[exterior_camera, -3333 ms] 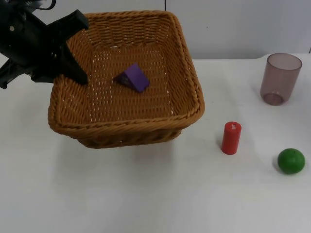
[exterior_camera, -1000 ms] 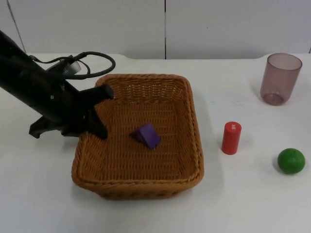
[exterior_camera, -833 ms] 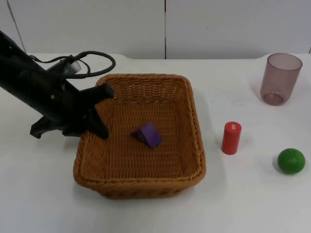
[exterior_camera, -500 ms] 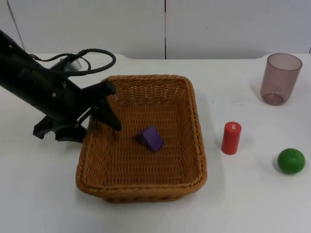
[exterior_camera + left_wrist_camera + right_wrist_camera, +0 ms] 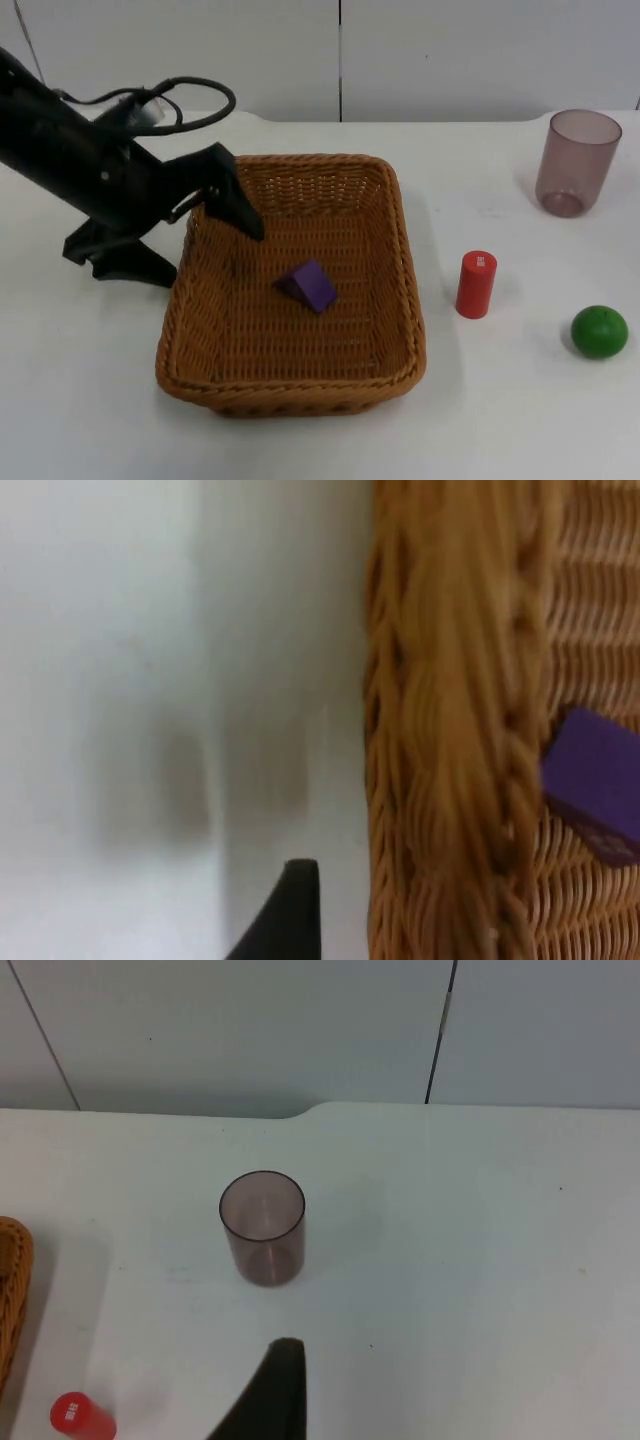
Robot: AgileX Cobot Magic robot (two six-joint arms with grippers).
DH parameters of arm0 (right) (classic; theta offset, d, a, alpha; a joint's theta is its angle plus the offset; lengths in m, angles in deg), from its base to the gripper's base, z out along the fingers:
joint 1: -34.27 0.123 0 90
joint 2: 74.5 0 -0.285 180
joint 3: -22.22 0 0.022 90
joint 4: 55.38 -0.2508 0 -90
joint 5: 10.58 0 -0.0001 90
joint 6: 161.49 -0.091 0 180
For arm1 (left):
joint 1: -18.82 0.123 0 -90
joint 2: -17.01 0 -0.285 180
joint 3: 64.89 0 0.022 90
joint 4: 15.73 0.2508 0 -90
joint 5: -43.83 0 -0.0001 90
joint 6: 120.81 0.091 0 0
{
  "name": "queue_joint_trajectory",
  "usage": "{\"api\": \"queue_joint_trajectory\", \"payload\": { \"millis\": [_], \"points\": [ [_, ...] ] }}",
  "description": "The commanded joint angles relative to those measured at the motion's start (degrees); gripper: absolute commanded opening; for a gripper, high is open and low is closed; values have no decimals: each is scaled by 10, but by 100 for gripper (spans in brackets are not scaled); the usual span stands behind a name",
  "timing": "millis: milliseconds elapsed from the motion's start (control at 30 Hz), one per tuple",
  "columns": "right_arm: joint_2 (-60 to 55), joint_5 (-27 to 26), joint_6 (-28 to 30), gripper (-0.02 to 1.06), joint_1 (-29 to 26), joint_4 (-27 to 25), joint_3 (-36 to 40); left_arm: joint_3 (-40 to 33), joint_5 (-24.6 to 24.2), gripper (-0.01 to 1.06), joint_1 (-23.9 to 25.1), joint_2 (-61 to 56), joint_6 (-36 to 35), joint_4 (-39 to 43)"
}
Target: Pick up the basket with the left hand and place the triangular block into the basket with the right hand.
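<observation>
Earlier the basket point(image 5: 290, 285) hung in the air; now it sits flat on the table point(image 5: 520, 400), middle of the top view, with the purple triangular block point(image 5: 308, 285) lying inside. At the upper left, the left gripper point(image 5: 190, 230) has let go: its fingers stand apart, one on each side of the basket's rim.

From the left wrist, the rim point(image 5: 450, 730) runs close by, the block point(image 5: 595, 785) just past it.

From the right wrist, the waiting right gripper point(image 5: 272, 1390) looks at a cup point(image 5: 263, 1225) and a red cylinder point(image 5: 80, 1417); it is part open.
</observation>
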Motion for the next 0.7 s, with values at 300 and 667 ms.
{"api": "queue_joint_trajectory", "payload": {
  "millis": [300, 667],
  "points": [
    [4, -1, 9, 93, -3, 1, 3, 2, -1, 95, 1, -139, -80, 157],
    [4, -12, 9, 93, -3, 5, 3, 2, 22, 95, 1, -324, -210, 365]
  ]
}}
